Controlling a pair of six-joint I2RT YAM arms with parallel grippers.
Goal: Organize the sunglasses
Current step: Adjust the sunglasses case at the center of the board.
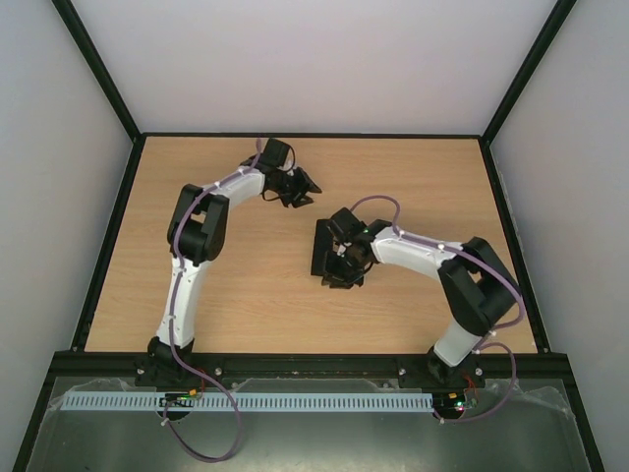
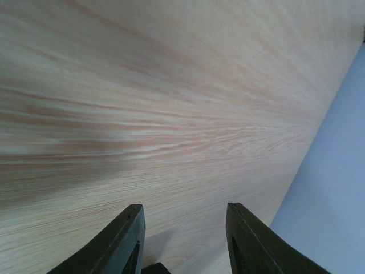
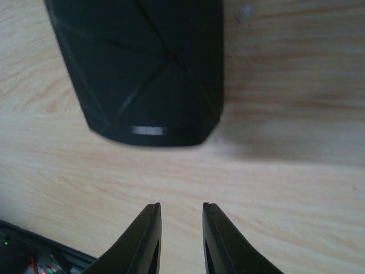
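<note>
The sunglasses do not show in any view. The slim black case (image 1: 321, 242) lies closed on the wooden table near the middle. In the right wrist view the case (image 3: 142, 68) lies just ahead of my fingertips, untouched. My right gripper (image 1: 341, 267) hovers at the case's near end, and in its wrist view the right gripper (image 3: 181, 205) is open by a narrow gap and empty. My left gripper (image 1: 301, 189) is over the back middle of the table, and in its wrist view the left gripper (image 2: 185, 206) is open wide and empty above bare wood.
The wooden table (image 1: 246, 285) is bounded by a black frame and grey-white walls. The wall (image 2: 336, 188) shows to the right in the left wrist view. A white slotted rail (image 1: 246, 402) runs along the near edge by the arm bases.
</note>
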